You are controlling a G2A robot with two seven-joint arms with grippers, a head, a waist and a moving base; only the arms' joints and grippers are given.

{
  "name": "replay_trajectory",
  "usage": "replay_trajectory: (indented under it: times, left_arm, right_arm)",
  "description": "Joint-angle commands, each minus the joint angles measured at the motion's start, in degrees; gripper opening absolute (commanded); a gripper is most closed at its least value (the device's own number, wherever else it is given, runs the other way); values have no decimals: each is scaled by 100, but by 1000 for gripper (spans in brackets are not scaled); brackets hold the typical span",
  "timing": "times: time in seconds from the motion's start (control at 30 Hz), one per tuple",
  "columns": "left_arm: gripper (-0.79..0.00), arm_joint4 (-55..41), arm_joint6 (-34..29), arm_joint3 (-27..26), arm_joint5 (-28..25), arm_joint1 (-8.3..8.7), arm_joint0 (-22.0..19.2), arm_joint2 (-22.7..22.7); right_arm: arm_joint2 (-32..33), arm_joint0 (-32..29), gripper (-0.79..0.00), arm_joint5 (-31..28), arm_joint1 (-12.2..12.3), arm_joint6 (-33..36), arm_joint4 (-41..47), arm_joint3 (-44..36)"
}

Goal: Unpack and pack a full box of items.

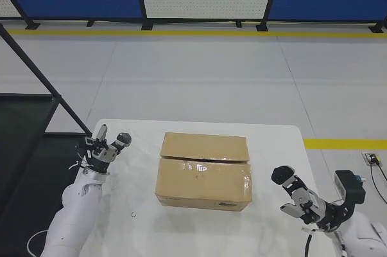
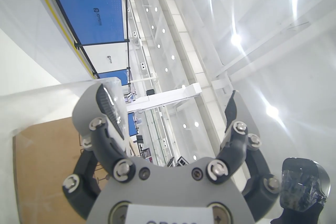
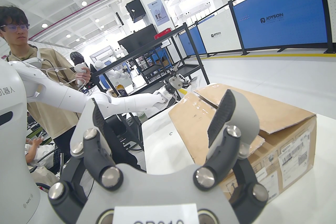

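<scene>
Two grippers, one box; both sets of jaws stand apart and neither touches cardboard.

Nearest the robot: right gripper (image 1: 291, 191), fingers spread wide with nothing between them, hanging above the table (image 1: 270, 141) just off the box's near right corner. A small ring-shaped scrap (image 1: 134, 214) lies on the table by the near left corner; I cannot tell what it is.

Middle of the table: the cardboard box (image 1: 203, 183), sitting square, printed labels on its right end wall. The two top flaps are folded down and meet along a seam. In the right wrist view the flap on that side rides a little proud of the wall, with a gap under its corner. Glossy tape runs across the top.

Farther off, on the left: left gripper (image 1: 113, 136), raised beside the box's far left corner. A clear strip (image 2: 65, 93), tape by the look of it, lies against one finger (image 2: 105, 101).

Handling, as judgement:
- A full box is likely heavy, so work it where it sits rather than lift it.
- Walls are stiff; the flaps are thin, hinge easily and crease if pinched hard.
- The taped patches look slick, so bare board is the better contact.
- Best hold: the free edge of the proud flap near its corner, one finger under and one over, then swing it back about its fold.
</scene>
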Motion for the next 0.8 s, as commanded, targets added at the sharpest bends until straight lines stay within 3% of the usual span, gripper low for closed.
replay_trajectory:
  times: [0.0,0.37,0.63,0.77]
  left_arm:
    - [0,-15,17,-72,27,30,63,-78]
    - [0,-371,4,-536,17,115,519,-454]
    - [0,-501,160,-1168,-154,105,1115,-550]
    - [0,-451,136,-1242,-101,104,1165,-523]
  right_arm:
    - [0,0,0,0,0,0,0,0]
    - [0,0,0,0,0,0,0,0]
    - [0,0,0,0,0,0,0,0]
    - [0,0,0,0,0,0,0,0]
